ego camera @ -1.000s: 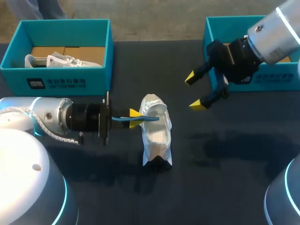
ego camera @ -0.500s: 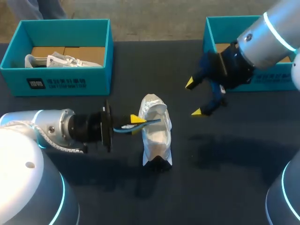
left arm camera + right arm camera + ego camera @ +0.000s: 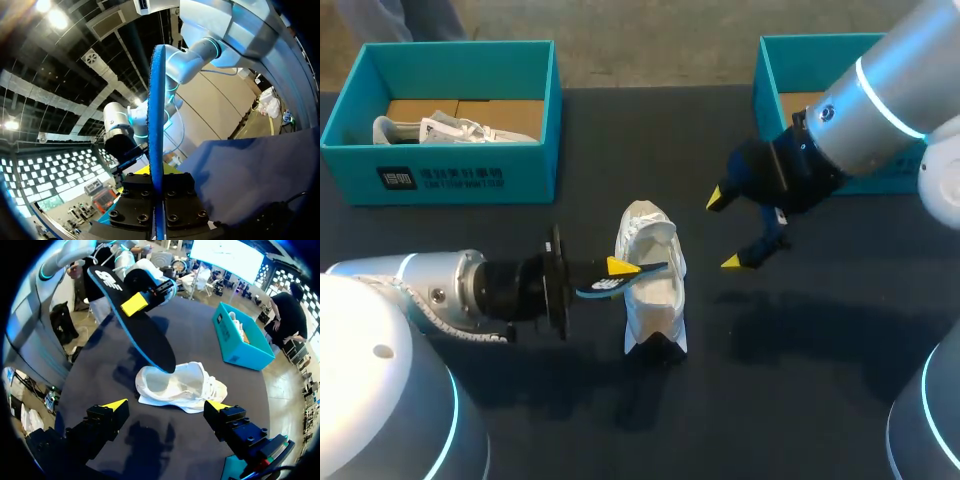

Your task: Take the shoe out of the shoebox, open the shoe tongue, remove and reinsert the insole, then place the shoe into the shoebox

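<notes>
You have two teal shoeboxes along the table's (image 3: 820, 350) far edge: the left shoebox (image 3: 440, 165) holds one white shoe (image 3: 450, 128), and the right shoebox (image 3: 790, 55) is partly behind the right arm. A second white shoe (image 3: 655, 285) lies mid-table, well apart from both boxes. There is one insole (image 3: 625, 278), clamped edge-on by the left gripper (image 3: 615, 272), with its far end over the table shoe's opening; whether it touches the shoe is unclear. The right gripper (image 3: 732, 228) hangs with its fingers spread wide, gripping nothing, over the dark tabletop between the shoe and the right box. Bare tabletop also runs from the shoe to the near edge. Since a second ago the right gripper has dropped in closer to the shoe, while the left gripper has drawn slightly toward the near edge and tilted the insole.
</notes>
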